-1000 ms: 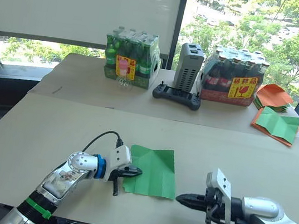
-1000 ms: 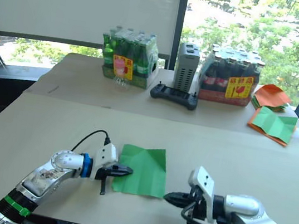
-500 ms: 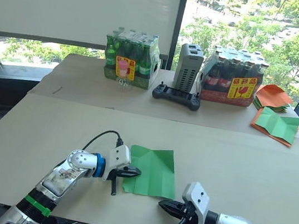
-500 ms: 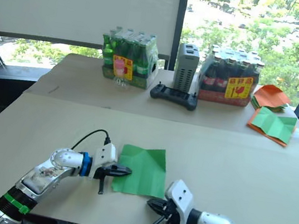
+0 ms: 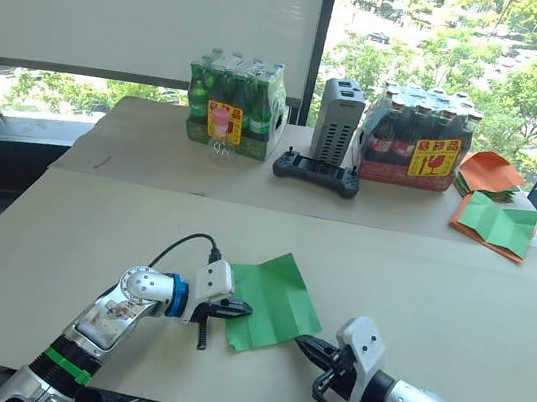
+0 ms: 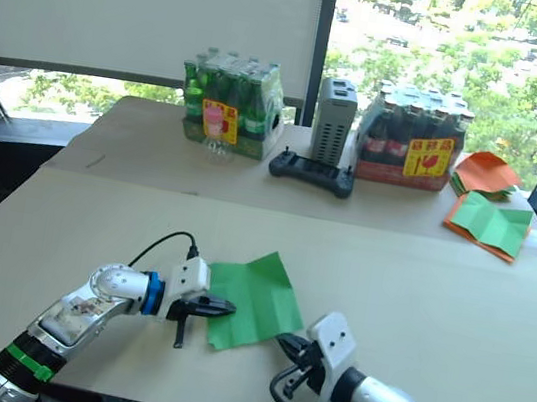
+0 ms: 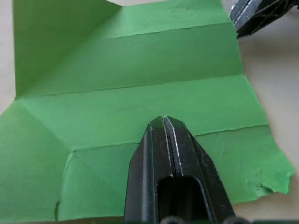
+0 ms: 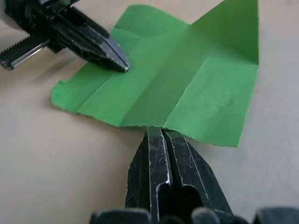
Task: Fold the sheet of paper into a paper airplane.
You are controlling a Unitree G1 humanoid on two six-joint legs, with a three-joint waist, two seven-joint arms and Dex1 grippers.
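Near the table's (image 5: 63, 221) front edge lies the paper (image 5: 274, 298), creased, flat and skewed. Left gripper (image 5: 240, 309), fingers pressed together, tip resting on the paper's 9 o'clock edge. Right gripper (image 5: 306, 345), closed too, touches its 5 o'clock edge; wrist views show both tips meeting the sheet. Back at 12: two shrink-wrapped bottle packs (image 5: 236, 103), full.

1. Tan table (image 5: 457, 290) in front, second table (image 5: 145, 147) behind, seam between them.
2. White roller blind (image 5: 147, 1) over the left window.
3. Dark window post (image 5: 324, 38).
4. Sunlit green trees (image 5: 473, 50) outside.
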